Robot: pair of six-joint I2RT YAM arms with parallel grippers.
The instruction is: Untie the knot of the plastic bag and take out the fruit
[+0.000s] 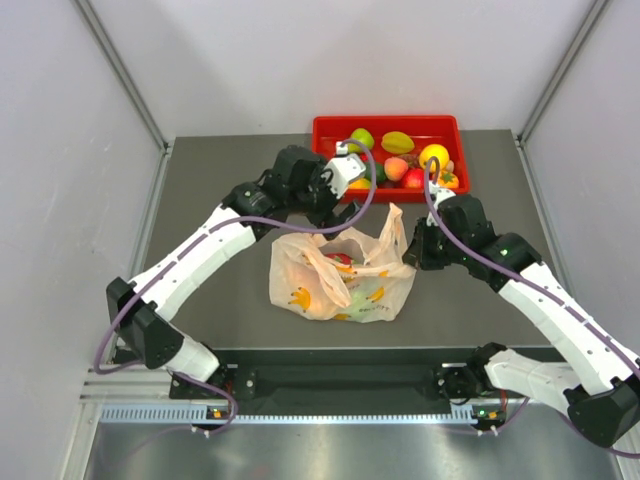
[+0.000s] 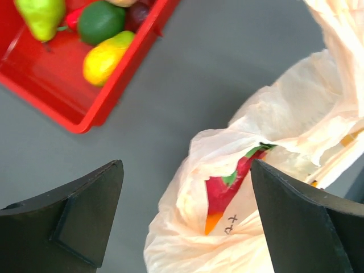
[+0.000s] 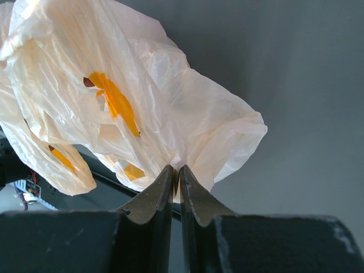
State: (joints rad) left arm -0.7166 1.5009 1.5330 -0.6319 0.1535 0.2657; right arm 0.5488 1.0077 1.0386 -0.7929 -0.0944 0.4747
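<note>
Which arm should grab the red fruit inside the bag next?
Left. The left gripper is open right over the mouth of the plastic bag, where the red fruit shows. The right gripper is shut on the bag's edge, so it is busy.

Red rectangular plastic tray sits at the far edge of the dark grey matte tabletop, upper centre of the top view. One tray corner shows upper left in the left wrist view. White panel walls and aluminium corner posts enclose the tabletop. A perforated metal rail runs along the bottom of the frame.
</note>
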